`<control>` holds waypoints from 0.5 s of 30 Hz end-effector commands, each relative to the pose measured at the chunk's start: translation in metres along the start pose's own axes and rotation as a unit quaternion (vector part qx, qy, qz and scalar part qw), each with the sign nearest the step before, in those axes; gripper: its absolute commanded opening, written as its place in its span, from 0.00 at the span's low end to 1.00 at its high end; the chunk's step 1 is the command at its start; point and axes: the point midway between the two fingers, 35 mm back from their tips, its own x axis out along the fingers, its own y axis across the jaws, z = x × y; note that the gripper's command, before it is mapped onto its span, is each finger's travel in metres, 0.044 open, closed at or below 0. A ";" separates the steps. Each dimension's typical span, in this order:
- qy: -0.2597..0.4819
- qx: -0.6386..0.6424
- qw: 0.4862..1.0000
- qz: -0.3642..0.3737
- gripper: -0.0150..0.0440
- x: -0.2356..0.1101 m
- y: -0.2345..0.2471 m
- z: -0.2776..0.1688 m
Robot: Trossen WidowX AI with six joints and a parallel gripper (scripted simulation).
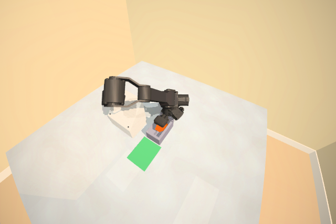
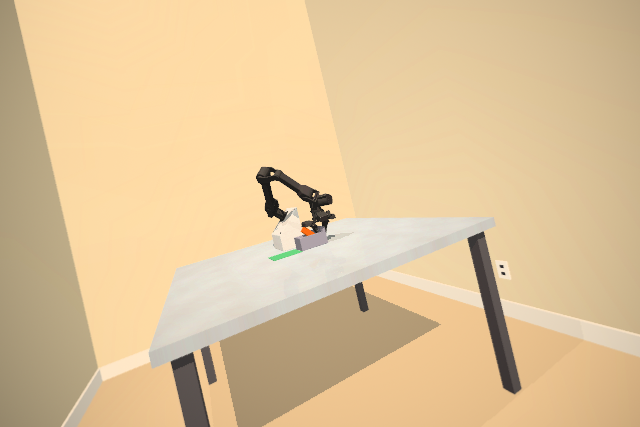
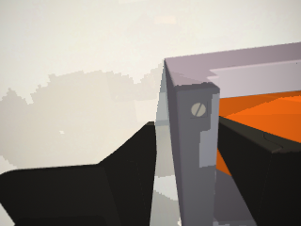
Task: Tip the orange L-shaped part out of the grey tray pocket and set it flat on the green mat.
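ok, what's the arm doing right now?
The dark single arm's gripper is down on the grey tray, fingers part-open and holding nothing. One finger sits over the orange L-shaped part in its pocket, the other outside the tray wall. The green mat beside the tray has no part on it.

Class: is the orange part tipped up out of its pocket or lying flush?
Tipped up. In the exterior view one end of the orange part rises above the grey tray; the gripper straddles the tray wall.

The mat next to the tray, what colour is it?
The mat is plain bright green, with no pattern. It shows best in the top view.
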 end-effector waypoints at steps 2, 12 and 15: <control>0.000 0.000 1.000 0.000 0.56 0.000 0.000 0.000; 0.001 -0.001 1.000 -0.004 0.56 -0.012 0.010 -0.001; 0.000 -0.002 1.000 -0.002 0.56 -0.030 0.010 0.001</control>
